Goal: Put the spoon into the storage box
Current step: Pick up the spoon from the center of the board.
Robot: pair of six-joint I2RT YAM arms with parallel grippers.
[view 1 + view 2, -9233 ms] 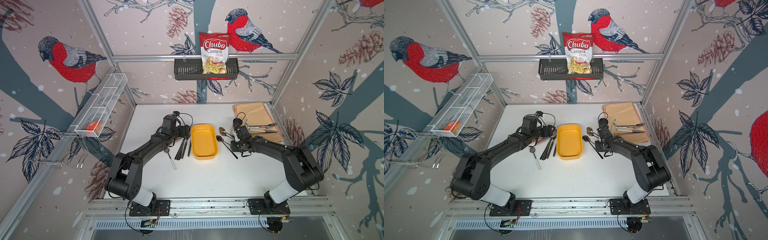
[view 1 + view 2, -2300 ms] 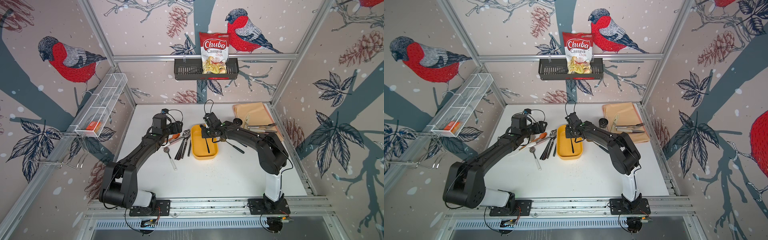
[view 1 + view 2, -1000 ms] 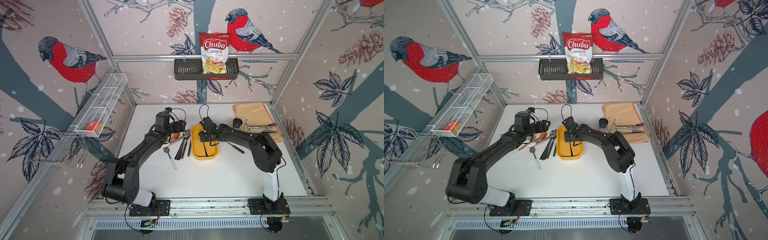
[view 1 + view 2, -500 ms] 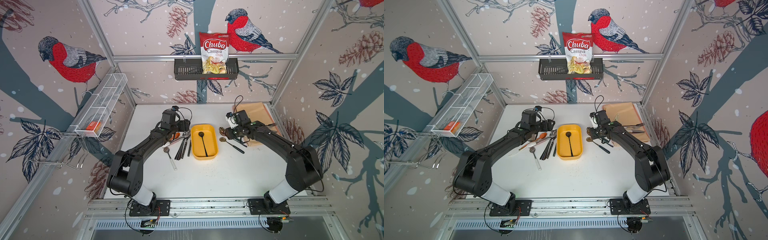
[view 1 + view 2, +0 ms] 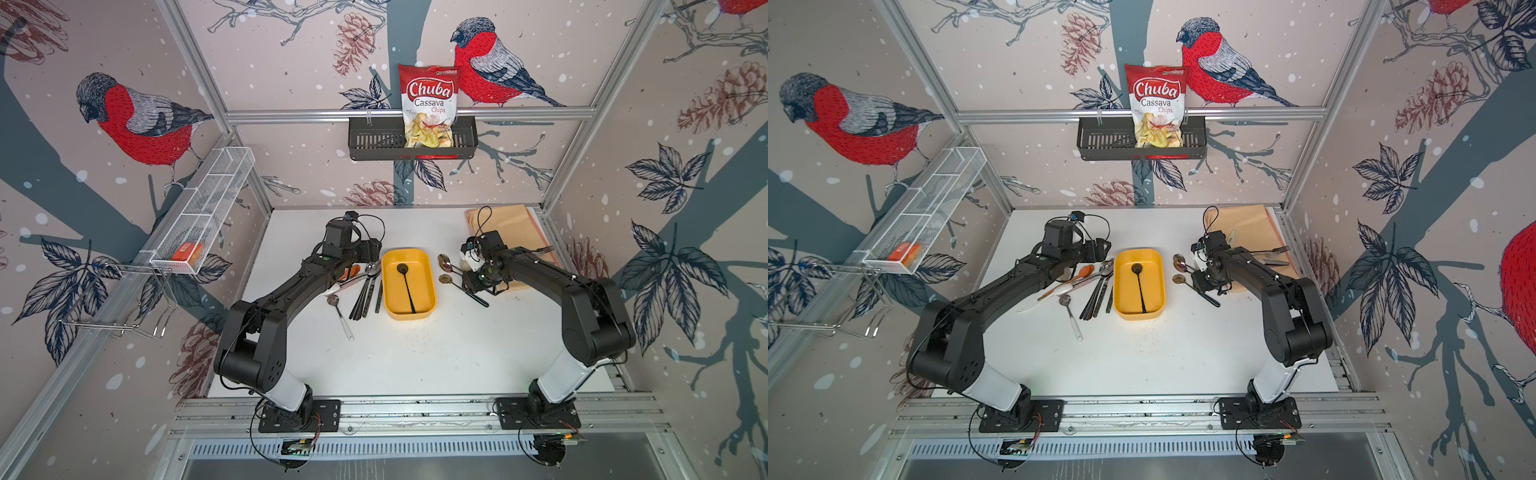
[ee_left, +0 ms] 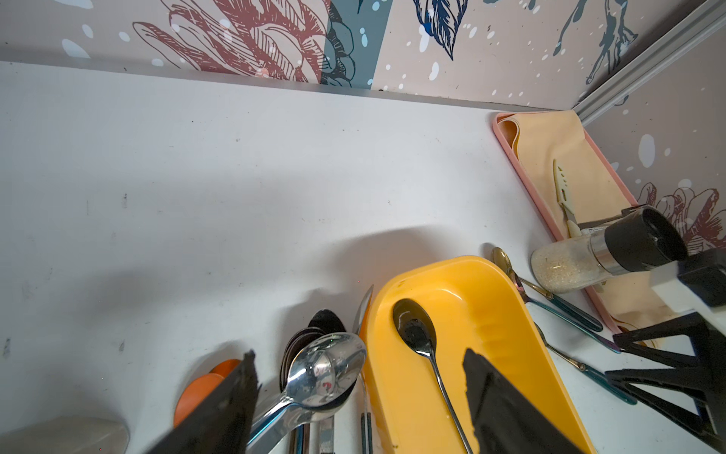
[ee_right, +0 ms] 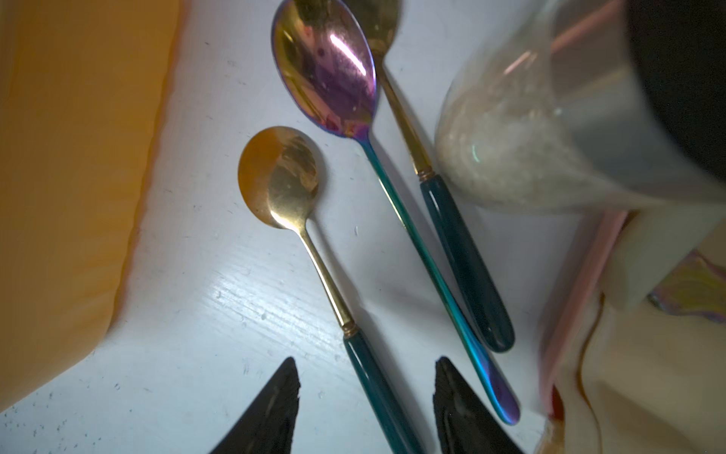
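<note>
**A:** What differs from half a second ago?

**B:** Little: the right arm has edged closer over the loose spoons, and its right gripper (image 7: 363,397) stands with jaws parted, straddling the teal handle of a gold spoon (image 7: 279,177) without pinching it. A second earlier that arm reached over the storage box (image 5: 428,301).

**A:** And room to move?

**B:** The white table (image 5: 415,357) lies bare toward the arms' bases. The box sits mid-table, cutlery crowding its left wall, three spoons lying near its right. A salt grinder (image 6: 601,255) stands at the rim of the pink tray (image 6: 550,220).

**A:** The left side?

**B:** The left gripper (image 6: 359,393) hangs wide, released, holding nothing, above a steel spoon (image 6: 326,369).

**A:** The task's thing?

**B:** A slim black spoon (image 5: 406,284) lies lengthwise inside the yellow box, bowl toward the back wall.
</note>
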